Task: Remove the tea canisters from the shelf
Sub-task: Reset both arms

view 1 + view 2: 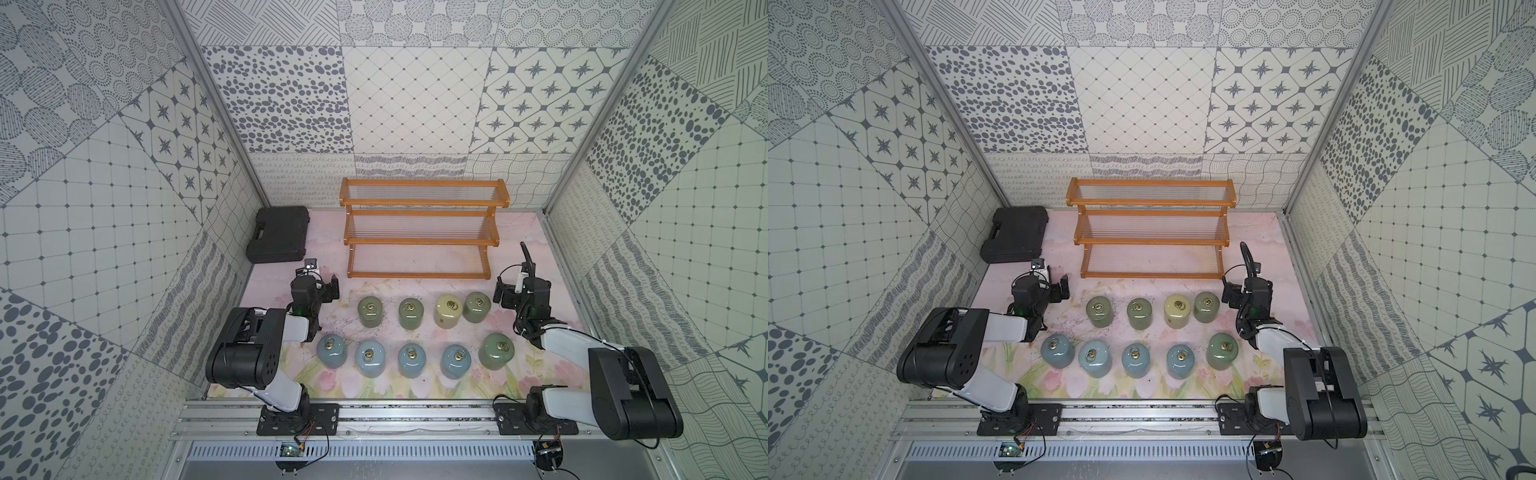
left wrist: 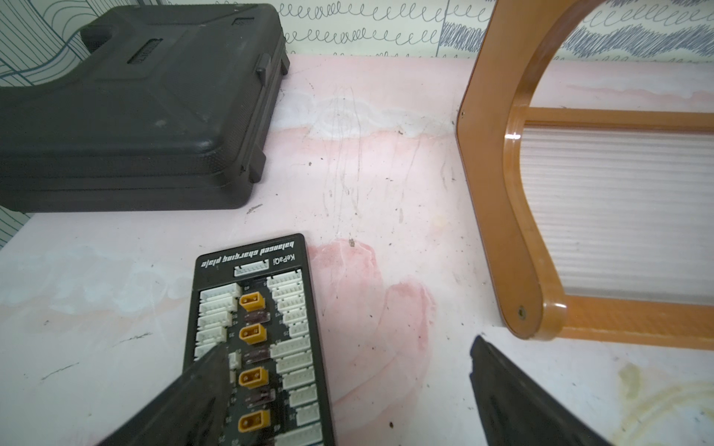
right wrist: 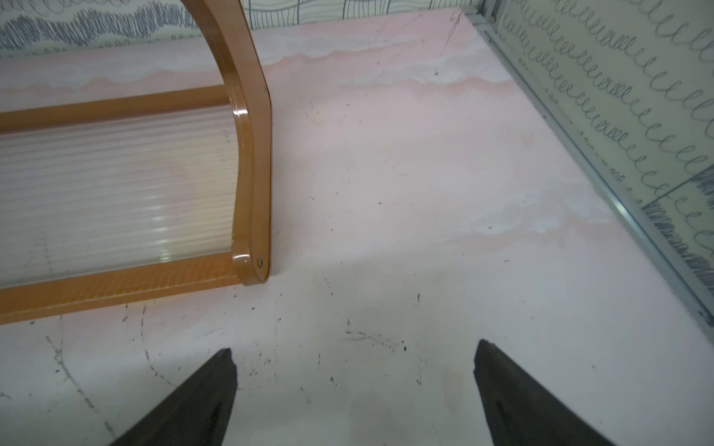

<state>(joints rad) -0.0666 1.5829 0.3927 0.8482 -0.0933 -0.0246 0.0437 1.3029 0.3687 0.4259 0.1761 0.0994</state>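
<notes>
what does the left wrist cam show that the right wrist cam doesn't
Only the left wrist view: a black plastic case and a balanced charging plate lying on the pink tabletop, beside one end of the shelf.

Only the right wrist view: the shelf's opposite end, and the enclosure's metal rail along the patterned wall.

Both: the shelf's lowest tier of clear slats with nothing on it, the pink tabletop, and a gripper with its jaws wide open and holding nothing. These are the left gripper and the right gripper.
</notes>
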